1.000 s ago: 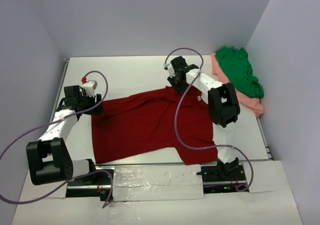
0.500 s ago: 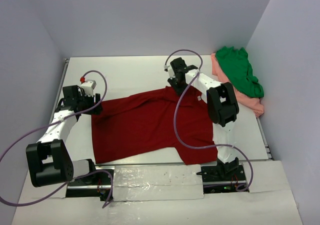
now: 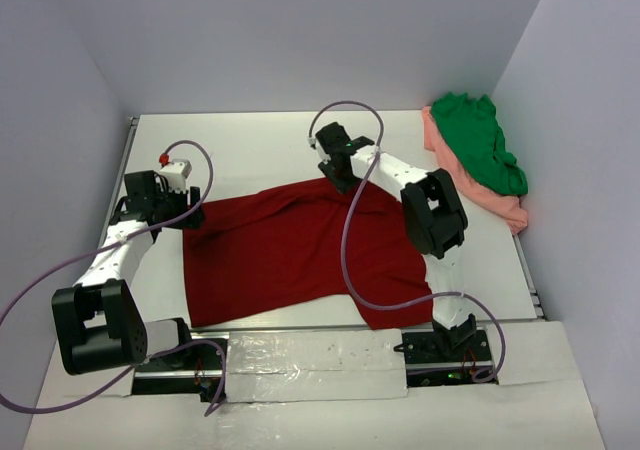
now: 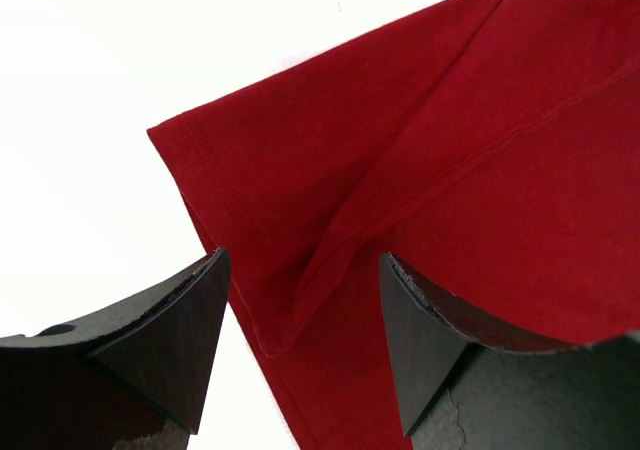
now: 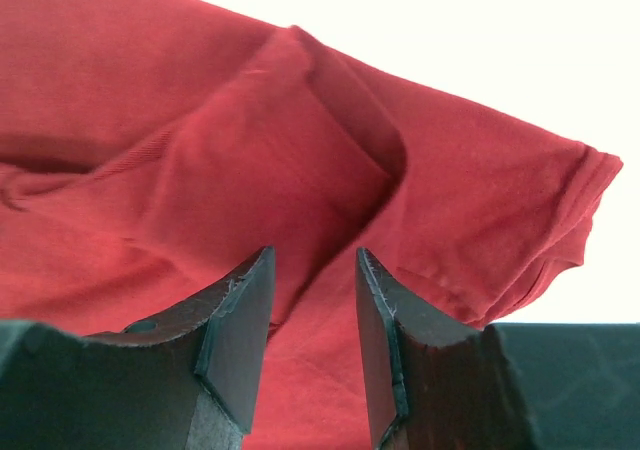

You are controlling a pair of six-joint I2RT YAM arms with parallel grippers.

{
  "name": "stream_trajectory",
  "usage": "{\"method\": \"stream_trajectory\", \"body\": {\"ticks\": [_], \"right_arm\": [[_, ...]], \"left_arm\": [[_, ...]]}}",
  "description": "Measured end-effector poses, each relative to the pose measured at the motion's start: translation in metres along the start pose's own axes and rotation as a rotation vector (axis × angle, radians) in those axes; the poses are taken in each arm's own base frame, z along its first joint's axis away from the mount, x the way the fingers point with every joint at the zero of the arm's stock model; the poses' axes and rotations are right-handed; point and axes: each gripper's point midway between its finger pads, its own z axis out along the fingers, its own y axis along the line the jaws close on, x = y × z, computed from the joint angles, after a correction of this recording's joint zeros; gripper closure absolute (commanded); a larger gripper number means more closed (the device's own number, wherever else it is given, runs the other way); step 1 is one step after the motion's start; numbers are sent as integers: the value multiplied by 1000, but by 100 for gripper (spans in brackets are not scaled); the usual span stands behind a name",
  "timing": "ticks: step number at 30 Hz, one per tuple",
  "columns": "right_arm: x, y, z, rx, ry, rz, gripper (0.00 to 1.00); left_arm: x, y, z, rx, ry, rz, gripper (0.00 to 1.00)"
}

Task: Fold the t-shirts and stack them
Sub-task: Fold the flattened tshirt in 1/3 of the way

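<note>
The dark red t-shirt (image 3: 300, 250) lies spread in the middle of the white table, rumpled along its far edge. My left gripper (image 3: 190, 215) is open at the shirt's left sleeve; in the left wrist view (image 4: 305, 300) the folded sleeve hem (image 4: 290, 270) lies between the fingers (image 4: 170, 340). My right gripper (image 3: 340, 175) is open over the shirt's far edge; in the right wrist view (image 5: 315, 290) bunched red cloth (image 5: 200, 150) lies between and under the fingers (image 5: 240, 320). The green t-shirt (image 3: 480, 140) lies crumpled on the salmon pink t-shirt (image 3: 505, 208) at the far right.
Grey walls close in the table (image 3: 250, 150) on the left, back and right. The arm bases and a foil-covered strip (image 3: 310, 355) sit at the near edge. Purple cables loop from both arms over the shirt and table.
My right gripper has moved left along the shirt's far edge, but the cloth there has stayed in place. My left gripper has barely moved.
</note>
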Motion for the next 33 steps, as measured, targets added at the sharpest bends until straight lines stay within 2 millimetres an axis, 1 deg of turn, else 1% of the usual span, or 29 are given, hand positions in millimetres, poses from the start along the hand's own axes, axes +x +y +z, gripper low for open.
{"method": "stream_trajectory", "body": {"ticks": [4, 6, 14, 17, 19, 20, 21, 22, 23, 24, 33], "right_arm": [[-1, 8, 1, 45, 8, -44, 55], [2, 6, 4, 77, 21, -61, 55], [7, -18, 9, 229, 39, -89, 55], [10, -24, 10, 268, 48, -100, 57], [10, -26, 9, 282, 48, -104, 63], [10, -27, 9, 287, 48, -105, 73], [10, -28, 9, 291, 48, -109, 80], [10, -28, 9, 292, 49, -109, 94], [10, -28, 9, 293, 50, -111, 99], [11, -28, 10, 294, 51, -110, 100], [14, -25, 14, 280, 63, -113, 100]], "left_arm": [[0, 1, -1, -2, -3, -1, 30], [0, 0, -2, -2, -6, 0, 30], [2, 0, -4, -3, -11, -3, 30], [2, 0, -5, -4, -12, -4, 30], [2, 0, -5, -3, -12, -4, 30], [2, 0, -5, -3, -12, -4, 30], [2, 0, -5, -3, -12, -3, 30], [2, 0, -5, -3, -14, -3, 30], [1, 0, -5, -3, -14, -3, 30], [1, 0, -6, -3, -16, -3, 30], [0, -1, -8, 0, -26, 1, 30]]}}
